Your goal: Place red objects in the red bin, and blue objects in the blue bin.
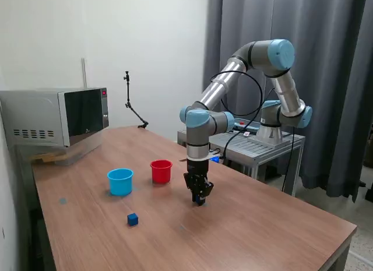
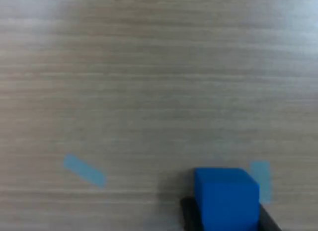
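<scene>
Hand (image 1: 199, 199) was clamped on a dark blue cube (image 2: 226, 198), just above the counter (image 1: 262, 224). Best course: lift clear, carry over the blue bin (image 1: 120, 181) past the red bin (image 1: 161, 171), release low. A second blue cube (image 1: 133, 219) lay loose on the counter.

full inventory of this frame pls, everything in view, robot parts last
table: 1, brown wood grain, carries the cups and the loose cube.
blue cup: 1, light blue, upright on the table, at the exterior view's left of the red cup.
red cup: 1, red, upright, beside the blue cup.
loose blue cube: 1, dark blue, on the table in front of the blue cup.
held blue cube: 1, blue, between the end effector's fingers.
tape marks: 2, pale blue, on the tabletop in the wrist view.
microwave: 1, grey, far left corner of the table.
arm: 1, grey with light blue joints.
end effector: 1, black, just above the table.
</scene>
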